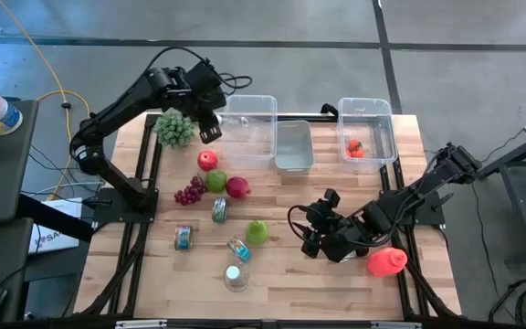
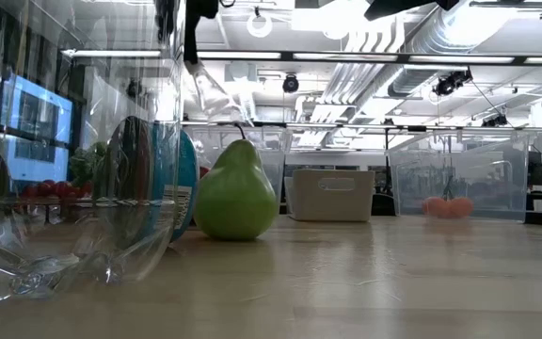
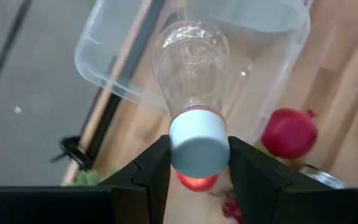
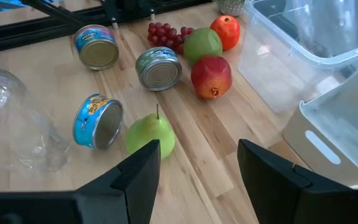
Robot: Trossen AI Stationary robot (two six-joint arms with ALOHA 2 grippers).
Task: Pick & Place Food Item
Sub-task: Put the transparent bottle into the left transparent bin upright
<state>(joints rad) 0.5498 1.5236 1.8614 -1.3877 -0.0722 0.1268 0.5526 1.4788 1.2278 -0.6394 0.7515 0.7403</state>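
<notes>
Clear plastic bottle (image 3: 191, 59) w/ pale blue cap (image 3: 198, 143). Green pear (image 4: 149, 138); dark red pomegranate (image 4: 211, 76); green apple (image 4: 202, 43); red-orange apple (image 4: 225, 31); dark red grapes (image 4: 166, 35). Blue-labelled tin can (image 4: 98, 121) w/ yellow print. Red plastic bottle (image 1: 386, 261). Light wood tabletop (image 1: 281, 274).

One camera looks straight down on the desk (image 1: 336, 283); another sits level with it — both share the pear (image 1: 257, 232).
</notes>
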